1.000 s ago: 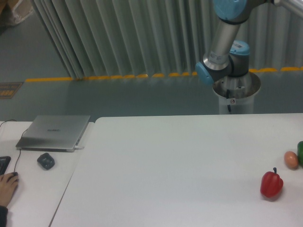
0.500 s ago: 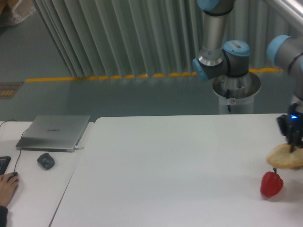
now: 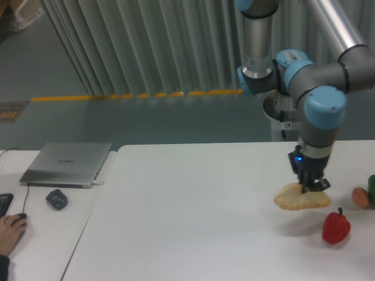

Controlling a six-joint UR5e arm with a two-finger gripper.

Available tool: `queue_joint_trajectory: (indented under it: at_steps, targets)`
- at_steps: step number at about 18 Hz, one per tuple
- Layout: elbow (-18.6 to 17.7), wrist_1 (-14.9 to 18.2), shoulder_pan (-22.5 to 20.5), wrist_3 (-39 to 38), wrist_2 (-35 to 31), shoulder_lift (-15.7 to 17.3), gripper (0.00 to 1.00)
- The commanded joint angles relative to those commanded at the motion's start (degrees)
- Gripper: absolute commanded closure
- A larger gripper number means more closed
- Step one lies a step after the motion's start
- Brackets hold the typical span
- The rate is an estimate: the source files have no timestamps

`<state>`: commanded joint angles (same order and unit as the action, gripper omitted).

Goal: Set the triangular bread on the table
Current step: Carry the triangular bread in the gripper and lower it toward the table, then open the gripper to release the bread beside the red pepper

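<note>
Left edge: a person's hand [image 3: 10,229] rests by a mouse on the small side desk [image 3: 41,246]; a dark grey object [image 3: 57,199] lies beside a closed silver laptop [image 3: 67,164]; there is a mark on the laptop lid but it is too small to read; no other writing is legible anywhere.

Centre: the white table [image 3: 193,216] is the drop surface.

Right: the arm has swung in from the right edge within the last half second, and a second ago it was folded back with nothing in view; the gripper [image 3: 310,186] now hangs over the right part of the table, jaws clenched on the top of the bread [image 3: 302,198]; a blue light shows on the wrist. The bread has travelled leftward with it and now sits clear of the red pepper [image 3: 336,228], just up and left of it; the faint shadow beneath suggests it is held slightly above the surface, though contact cannot be ruled out. The orange-tan ball [image 3: 360,197] and a green item [image 3: 371,188] at the frame edge are uncovered again.

Judgement: carry phase nearly finished; lowering and release remain.
</note>
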<state>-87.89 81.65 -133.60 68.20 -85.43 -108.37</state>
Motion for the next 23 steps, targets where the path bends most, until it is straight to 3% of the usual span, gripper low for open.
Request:
queue_joint_trajectory:
  at_steps: [3,5,7,8,9,10,11,13,17,23]
  targets:
    - [0.2,-0.3,1.7,-3.9,-0.9,-1.4,0.78]
    - [0.1,-2.4,2.1,-4.0,-1.4,-1.9,0.78]
    - [-0.3,-3.5,2.4,-4.0,-1.4,-2.9,0.71]
    - [-0.2,-4.7,2.6,-3.9,-1.8,-3.4,0.48]
    - [-0.2,-5.3,3.0,-4.0,-2.3,-3.4,0.35]
    - [-0.2,-5.5,3.3,-3.9,-3.4,-3.4,0.03]
    - [-0.3,-5.6,3.4,-4.0,-4.5,-3.4,0.0]
    - [-0.3,-5.7,4.0,-4.0,-6.2,-3.4,0.0]
    - [-0.3,-9.1,4.1,-6.2,-6.0,-2.6,0.0]
    - [-0.2,-10.3,4.8,-9.7,-6.9,-2.6,0.0]
